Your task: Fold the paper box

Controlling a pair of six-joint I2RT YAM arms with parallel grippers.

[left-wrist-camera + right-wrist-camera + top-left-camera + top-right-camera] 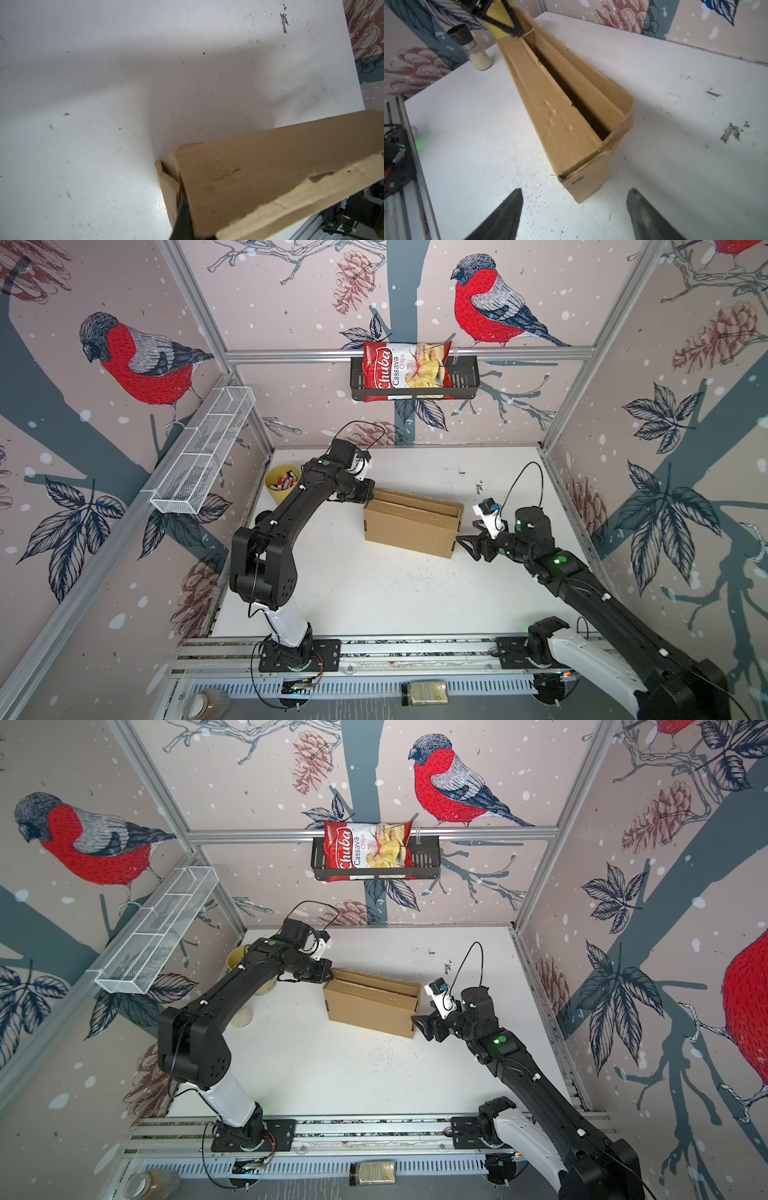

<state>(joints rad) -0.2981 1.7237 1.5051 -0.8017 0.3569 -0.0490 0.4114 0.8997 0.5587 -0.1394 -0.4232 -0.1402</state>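
Note:
The paper box (409, 524) is plain brown cardboard, a long narrow box standing on the white table (374, 593) with its top flaps ajar, seen in both top views (372, 1006). My left gripper (368, 498) is shut on the box's left end, and one dark finger (184, 216) lies against the cardboard (259, 176) in the left wrist view. At the right end, my right gripper (465, 545) stands open just short of the box's corner (583, 187), touching nothing. Both its fingertips (517, 195) show in the right wrist view, either side of that corner.
A yellow cup of markers (282, 485) and a shaker (475, 52) stand at the back left, behind the left arm. A white wire basket (203, 452) hangs on the left wall, and a black basket with a chips bag (411, 373) on the back wall.

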